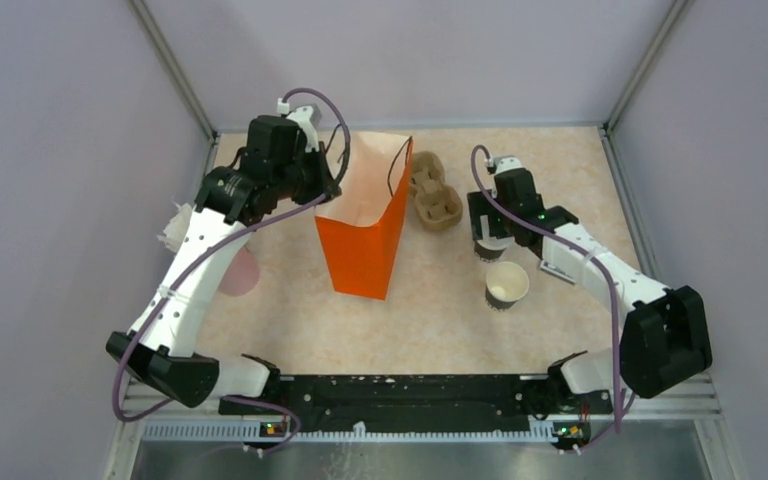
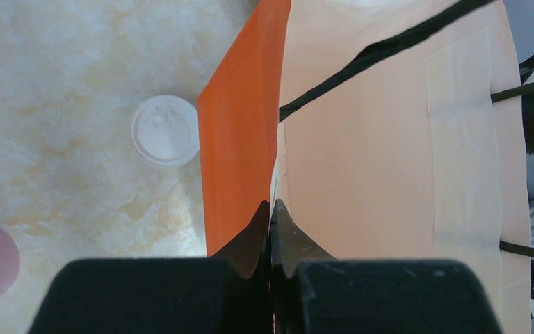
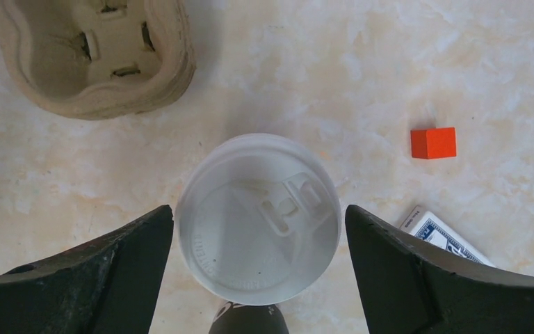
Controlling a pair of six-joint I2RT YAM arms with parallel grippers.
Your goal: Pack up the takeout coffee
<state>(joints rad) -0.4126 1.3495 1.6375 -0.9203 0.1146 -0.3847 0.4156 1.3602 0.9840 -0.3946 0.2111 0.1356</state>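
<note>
The takeout coffee (image 3: 259, 217), a cup with a round white lid, stands on the table, seen from above between my right gripper's fingers. My right gripper (image 3: 259, 212) is open, one jaw on each side of the lid, neither pressing it. In the top view this gripper (image 1: 489, 238) hangs over the cup (image 1: 490, 252), which is mostly hidden. The tall orange paper bag (image 1: 365, 225) stands open mid-table. My left gripper (image 2: 271, 209) is shut on the bag's rim (image 2: 278, 160), also seen in the top view (image 1: 328, 188).
A lidless paper cup (image 1: 507, 285) stands just in front of the right gripper. The brown pulp tray (image 1: 435, 195) sits behind it, right of the bag. A loose white lid (image 2: 165, 130), a pink object (image 1: 241, 272), an orange cube (image 3: 433, 142) and a card pack (image 3: 445, 240) lie on the table.
</note>
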